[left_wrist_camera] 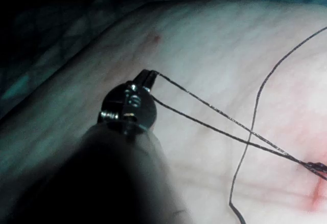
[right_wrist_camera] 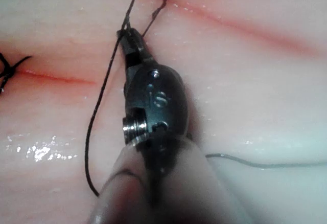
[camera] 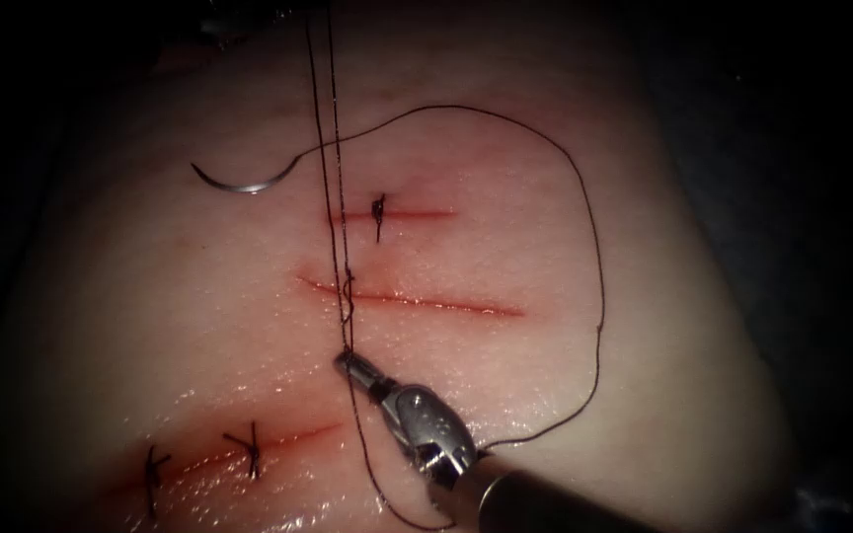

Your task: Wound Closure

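Curved steel needle [camera: 241, 183]: lying free on the pale, wet pork-belly tissue [camera: 644, 296], left of the cuts, held by neither tool.

Dark thin thread [camera: 599, 296]: two strands run off the upper edge of the endoscope view, their far ends cut off there; a wide loop lies right of the middle red cut [camera: 417, 301]. Surroundings beyond the tissue are dark, indistinct. Black knotted stitches [camera: 252, 446] sit on the lower cut. Right metal needle driver [camera: 346, 361]: jaws clenched on the thread just below the middle cut. Left needle driver [left_wrist_camera: 148, 75]: jaws clamped on two taut strands, away from the tissue.
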Motion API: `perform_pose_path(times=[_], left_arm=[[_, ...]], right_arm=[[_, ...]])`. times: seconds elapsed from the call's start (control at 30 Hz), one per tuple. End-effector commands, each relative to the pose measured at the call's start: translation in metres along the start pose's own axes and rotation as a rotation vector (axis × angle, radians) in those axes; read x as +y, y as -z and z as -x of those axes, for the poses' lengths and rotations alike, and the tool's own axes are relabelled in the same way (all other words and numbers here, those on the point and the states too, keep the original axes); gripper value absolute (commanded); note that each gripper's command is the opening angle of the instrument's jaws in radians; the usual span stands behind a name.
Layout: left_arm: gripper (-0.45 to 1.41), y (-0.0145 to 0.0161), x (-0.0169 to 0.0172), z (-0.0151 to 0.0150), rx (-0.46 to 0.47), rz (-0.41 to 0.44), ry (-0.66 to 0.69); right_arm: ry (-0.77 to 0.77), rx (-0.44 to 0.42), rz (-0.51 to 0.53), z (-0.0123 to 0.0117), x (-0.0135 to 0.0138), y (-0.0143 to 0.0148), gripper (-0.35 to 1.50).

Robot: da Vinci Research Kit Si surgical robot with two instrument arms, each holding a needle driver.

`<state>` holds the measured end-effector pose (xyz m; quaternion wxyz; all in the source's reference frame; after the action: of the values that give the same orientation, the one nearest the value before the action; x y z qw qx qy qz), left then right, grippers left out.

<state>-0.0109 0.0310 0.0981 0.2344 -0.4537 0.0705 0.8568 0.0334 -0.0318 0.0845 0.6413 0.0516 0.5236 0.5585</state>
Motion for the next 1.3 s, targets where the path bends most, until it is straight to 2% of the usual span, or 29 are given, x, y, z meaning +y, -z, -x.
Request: perform_pose_path(times=[0.03,0.53,0.63,0.8,1.0,1.17,1.3], left_arm=[[-0.45,-0.0007,-0.0005,-0.0003,0.003,-0.002,-0.003],[-0.45,-0.0004,-0.0004,-0.0002,0.025,0.001,-0.009],[-0.45,0.0002,0.0002,-0.0003,0.024,0.001,-0.011],[-0.45,0.0011,0.0004,-0.0003,0.025,0.009,-0.014],[-0.45,0.0011,-0.0001,0.0001,0.029,0.015,-0.017],[-0.45,0.0011,-0.0001,0.0,0.029,0.015,-0.016],[-0.45,0.0011,0.0,-0.0001,0.027,0.013,-0.015]], right_arm=[[0.003,-0.004,-0.006,0.0011,-0.0004,-0.0008,-0.35],[0.037,-0.039,-0.029,0.0028,-0.0016,0.0006,-0.35],[-0.037,-0.048,-0.058,0.0023,-0.002,0.0012,-0.35],[-0.102,-0.109,-0.102,0.0023,-0.0051,0.003,-0.35],[-0.1,-0.118,-0.125,0.0019,-0.0072,0.0044,-0.35],[-0.097,-0.117,-0.121,0.0017,-0.0068,0.004,-0.35],[-0.095,-0.111,-0.116,0.0012,-0.0051,0.0024,-0.35]])
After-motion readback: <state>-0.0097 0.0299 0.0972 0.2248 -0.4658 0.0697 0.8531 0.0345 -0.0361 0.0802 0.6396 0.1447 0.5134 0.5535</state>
